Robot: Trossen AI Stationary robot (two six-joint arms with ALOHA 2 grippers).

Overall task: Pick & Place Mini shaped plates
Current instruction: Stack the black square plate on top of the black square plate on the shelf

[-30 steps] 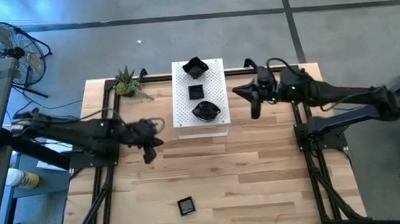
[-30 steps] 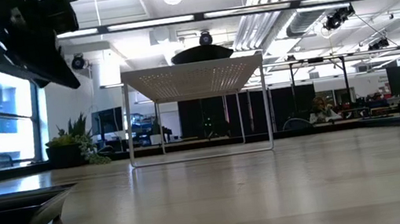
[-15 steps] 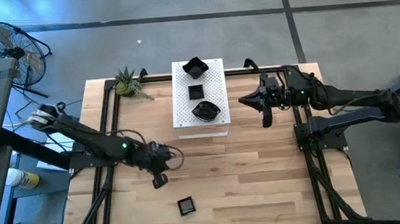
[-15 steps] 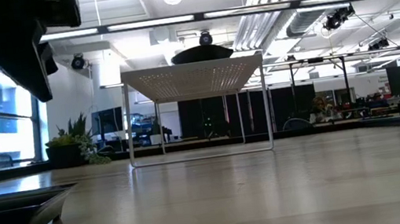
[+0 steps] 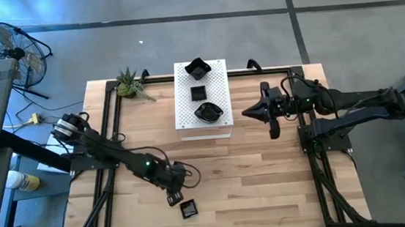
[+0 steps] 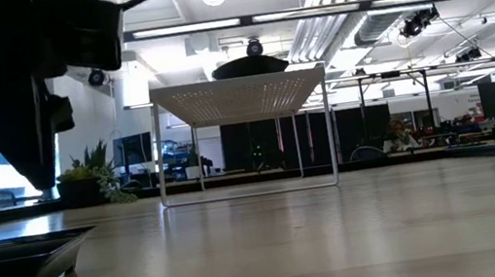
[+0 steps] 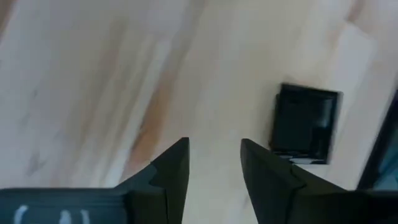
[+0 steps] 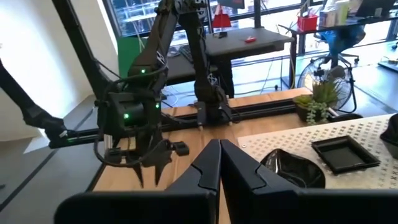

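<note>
One small square black mini plate (image 5: pixel 189 209) lies flat on the wooden table near its near edge; in the low view it is the dark dish (image 6: pixel 10 262) at the left. My left gripper (image 5: pixel 174 197) hovers just left of it. In the left wrist view its open fingers (image 7: pixel 214 155) have only bare wood between them, and the plate (image 7: pixel 305 124) lies off to one side. Three more black plates (image 5: pixel 197 68) (image 5: pixel 198 93) (image 5: pixel 208 112) rest on the white perforated board (image 5: pixel 219 90). My right gripper (image 5: pixel 248 113) waits shut, right of the board.
The white board (image 6: pixel 239 95) stands on thin legs at the table's far middle. A small green plant (image 5: pixel 132 83) sits at the far left corner. Black frame rails (image 5: pixel 109 136) (image 5: pixel 303 134) run along both table sides. Bare wood (image 5: pixel 252 175) lies between the arms.
My left gripper has travelled from the table's left middle toward the near edge and to the right, coming down beside the square plate. My right gripper has drifted a little toward the near edge. No plate has moved.
</note>
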